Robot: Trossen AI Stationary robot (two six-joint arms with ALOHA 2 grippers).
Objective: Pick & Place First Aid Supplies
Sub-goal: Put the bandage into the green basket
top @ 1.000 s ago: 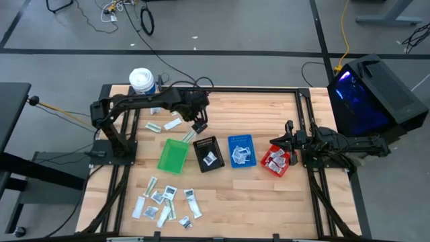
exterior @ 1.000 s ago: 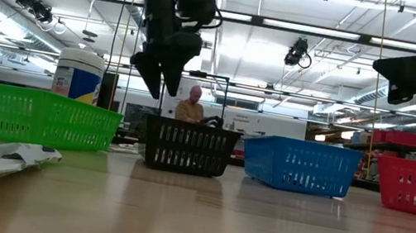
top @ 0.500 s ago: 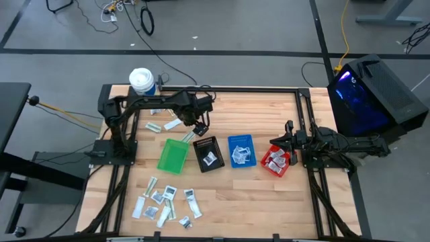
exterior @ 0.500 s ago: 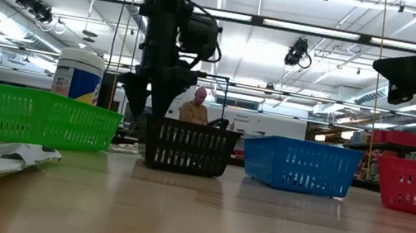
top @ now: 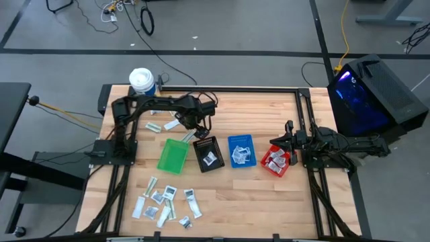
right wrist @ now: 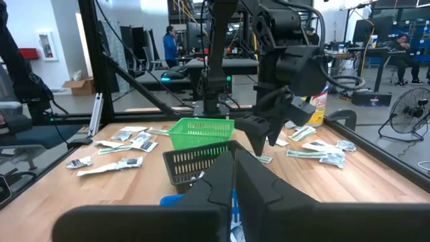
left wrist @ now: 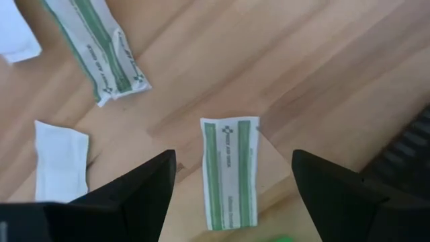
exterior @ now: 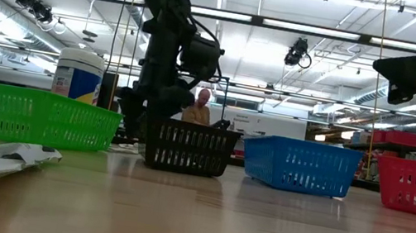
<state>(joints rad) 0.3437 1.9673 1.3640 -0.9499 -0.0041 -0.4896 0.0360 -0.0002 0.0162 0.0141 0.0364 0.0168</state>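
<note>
Left end effector (top: 189, 130) hangs low over the wooden tabletop (top: 269, 195), left of centre in the high view, with its fingers (left wrist: 134, 195) spread wide and nothing between them. Its arm reaches from the base at the left edge across the upper part of the tabletop and bends down at the wrist, so the fingers point at the wood. In the left wrist view a green-printed strip packet (left wrist: 232, 171) lies flat in the gap between the two fingers, untouched, with another green-printed packet (left wrist: 101, 50) and a plain white sachet (left wrist: 62, 159) near it. Right end effector (top: 290, 142) sits at the right of the frame, folded back above the red bin (top: 275, 161), its fingers closed with nothing held.

Four bins stand in a row across the middle: green bin (top: 173, 155), black bin (top: 208, 152), blue bin (top: 241, 150), then the red one. More first aid supplies (top: 164, 202) lie scattered at the lower left. A white tub (top: 141, 81) stands at the upper left corner.
</note>
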